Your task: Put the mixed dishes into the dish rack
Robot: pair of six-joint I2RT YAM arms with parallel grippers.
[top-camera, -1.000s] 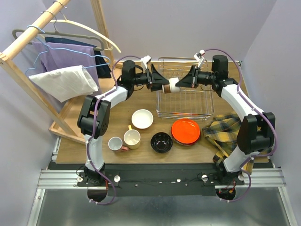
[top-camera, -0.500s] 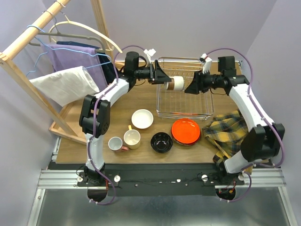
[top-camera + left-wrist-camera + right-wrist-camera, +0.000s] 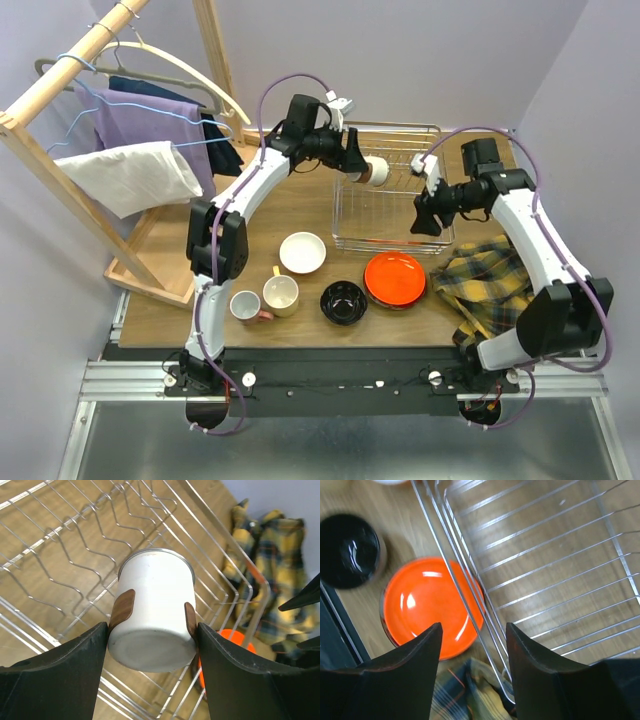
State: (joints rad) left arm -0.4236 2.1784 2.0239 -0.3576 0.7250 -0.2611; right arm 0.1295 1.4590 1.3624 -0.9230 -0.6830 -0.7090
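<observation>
My left gripper (image 3: pixel 360 168) (image 3: pixel 152 640) is shut on a white steel-rimmed cup (image 3: pixel 377 174) (image 3: pixel 152 605) with brown side patches. It holds the cup on its side above the silver wire dish rack (image 3: pixel 392 243) (image 3: pixel 75 555). My right gripper (image 3: pixel 425 220) (image 3: pixel 472 626) hangs open and empty over the rack's (image 3: pixel 545 555) front right corner. On the table in front of the rack sit an orange bowl (image 3: pixel 394 278) (image 3: pixel 427 605), a black bowl (image 3: pixel 343 301) (image 3: pixel 347 550), a white bowl (image 3: pixel 302 252), a cream mug (image 3: pixel 281 294) and a pinkish mug (image 3: pixel 246 306).
A plaid cloth (image 3: pixel 490 285) (image 3: pixel 465 690) lies at the right, against the rack's corner. A wooden clothes rack (image 3: pixel 100 60) with hangers and garments stands at the left, its tray base (image 3: pixel 150 270) on the table edge.
My right gripper has opened off the cup and pulled back to the rack's front right corner. My left arm has kept the cup over the rack.
</observation>
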